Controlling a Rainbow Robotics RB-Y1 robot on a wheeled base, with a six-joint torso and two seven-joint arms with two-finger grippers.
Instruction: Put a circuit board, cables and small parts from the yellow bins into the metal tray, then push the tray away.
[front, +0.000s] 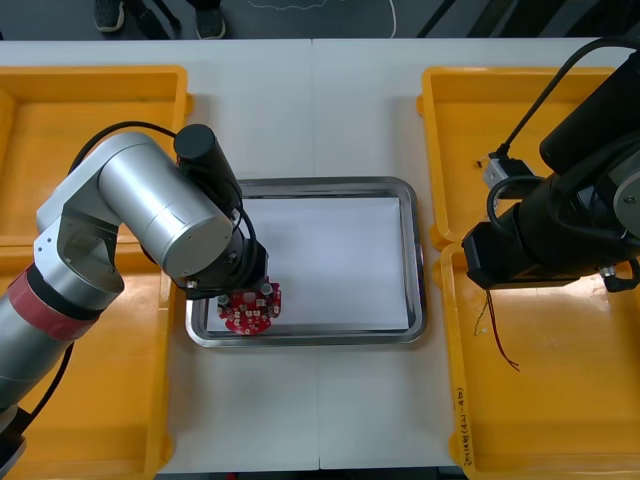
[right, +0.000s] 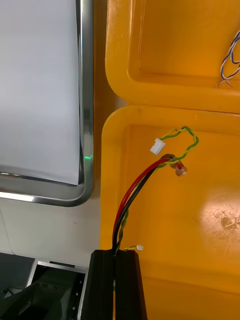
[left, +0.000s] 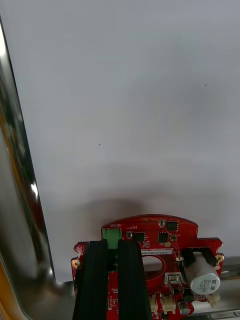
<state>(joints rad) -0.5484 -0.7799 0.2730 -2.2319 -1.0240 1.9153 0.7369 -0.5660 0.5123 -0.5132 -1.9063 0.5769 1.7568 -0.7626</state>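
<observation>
A round red circuit board (front: 250, 308) is at the near left corner of the metal tray (front: 410, 260), which is white inside. My left gripper (left: 114, 245) is shut on the board (left: 160, 250), its fingers pinching the edge by a green connector. I cannot tell whether the board rests on the tray. Over the near right yellow bin (front: 560, 400), my right gripper (right: 116, 252) is shut on a red and yellow cable (right: 145, 185). The cable's loose end with a white plug hangs above the bin floor and shows in the front view as thin strands (front: 497, 335).
Two yellow bins (front: 90, 130) stand at the left of the tray and the far right bin (front: 470, 120) at the right. A blue and white cable (right: 227, 65) lies in that far right bin. The tray rim (right: 86, 100) runs close beside the right bins.
</observation>
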